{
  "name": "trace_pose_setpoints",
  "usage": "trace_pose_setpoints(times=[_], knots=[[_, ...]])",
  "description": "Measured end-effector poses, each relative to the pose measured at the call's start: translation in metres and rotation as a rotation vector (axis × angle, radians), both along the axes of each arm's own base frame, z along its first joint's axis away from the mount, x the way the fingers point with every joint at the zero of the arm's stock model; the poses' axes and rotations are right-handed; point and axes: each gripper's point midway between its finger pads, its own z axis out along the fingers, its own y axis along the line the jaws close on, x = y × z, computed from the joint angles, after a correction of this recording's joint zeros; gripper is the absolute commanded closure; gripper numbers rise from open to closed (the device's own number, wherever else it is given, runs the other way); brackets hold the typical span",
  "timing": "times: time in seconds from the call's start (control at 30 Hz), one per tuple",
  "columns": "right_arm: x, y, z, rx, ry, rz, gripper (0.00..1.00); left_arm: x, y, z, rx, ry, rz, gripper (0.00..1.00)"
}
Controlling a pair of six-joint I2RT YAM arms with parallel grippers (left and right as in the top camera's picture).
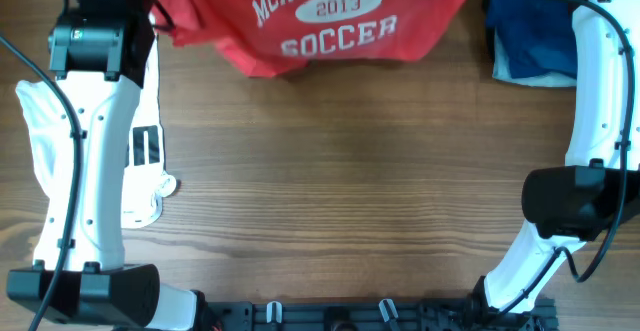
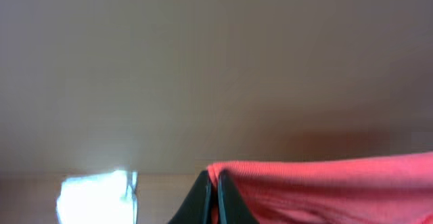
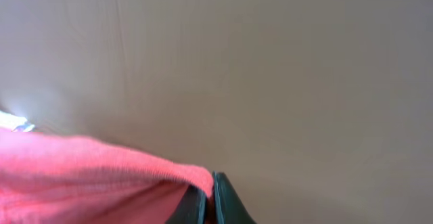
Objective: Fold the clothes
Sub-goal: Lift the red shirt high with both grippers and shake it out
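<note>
A large red T-shirt (image 1: 330,21) with white lettering hangs at the table's far edge, held up off the wood. My left gripper (image 2: 211,178) is shut on the red T-shirt's (image 2: 325,187) edge, which pokes up between the two dark fingers. My right gripper (image 3: 210,182) is likewise shut on the red T-shirt (image 3: 81,176), with fabric draped over its left finger. In the overhead view both grippers are beyond the top of the frame. A white T-shirt (image 1: 40,141) with black print lies under the left arm. Blue garments (image 1: 525,31) lie at the far right.
The left arm (image 1: 95,171) runs along the table's left side and the right arm (image 1: 590,141) along its right side. Bare wooden tabletop (image 1: 340,191) lies between them. A dark rail (image 1: 380,313) runs along the near edge.
</note>
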Motion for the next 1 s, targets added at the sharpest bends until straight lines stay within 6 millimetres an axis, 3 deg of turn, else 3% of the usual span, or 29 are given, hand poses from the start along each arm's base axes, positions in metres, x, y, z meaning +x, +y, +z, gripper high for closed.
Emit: trace_pose_setpoints(times=[0.13,0.3,0.43,0.57,0.73,0.87,1.0], knots=[[-0.003,0.000,0.020,0.006,-0.062,-0.006,0.96,0.003,0.000,0.036,-0.014,-0.144,0.002,0.96],[-0.032,0.000,0.051,0.005,-0.080,-0.024,0.96,-0.017,-0.006,0.067,-0.020,-0.216,-0.014,0.96],[-0.080,0.003,0.098,-0.013,-0.142,-0.039,0.96,-0.058,-0.012,0.113,-0.029,-0.317,-0.035,0.96],[-0.141,0.005,0.149,-0.043,-0.236,-0.066,0.96,-0.123,-0.007,0.170,-0.041,-0.460,-0.039,0.96],[-0.193,0.003,0.189,-0.065,-0.330,-0.117,0.96,-0.190,-0.001,0.216,-0.051,-0.594,-0.039,0.96],[-0.199,0.000,0.195,-0.068,-0.345,-0.140,0.96,-0.208,0.002,0.227,-0.055,-0.631,-0.031,0.96],[-0.185,-0.003,0.188,-0.069,-0.329,-0.149,0.96,-0.193,0.003,0.219,-0.053,-0.604,-0.019,0.96]])
